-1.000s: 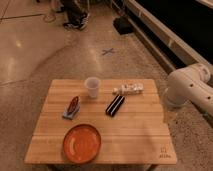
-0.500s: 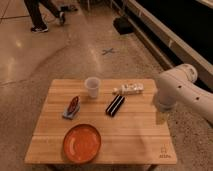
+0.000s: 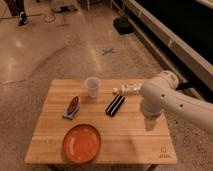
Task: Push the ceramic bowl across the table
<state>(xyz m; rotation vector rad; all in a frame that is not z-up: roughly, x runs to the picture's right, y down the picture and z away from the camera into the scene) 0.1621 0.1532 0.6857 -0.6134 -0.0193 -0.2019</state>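
Note:
The ceramic bowl (image 3: 81,144) is a wide, shallow orange-red dish lying near the front edge of the table (image 3: 125,135), left of the middle. My white arm (image 3: 170,102) reaches in from the right over the table's right side. My gripper (image 3: 150,123) hangs down from it above the tabletop, well to the right of the bowl and apart from it.
A translucent white cup (image 3: 92,86) stands at the back middle. A black flat bar (image 3: 115,105) and a white packet (image 3: 127,90) lie right of the cup. A blue sponge with a reddish thing on it (image 3: 73,107) lies behind the bowl. A dark logo (image 3: 164,151) marks the front right corner.
My arm has swung left from beside the table to over its right side, and the gripper now hangs above the tabletop. The bowl has not moved.

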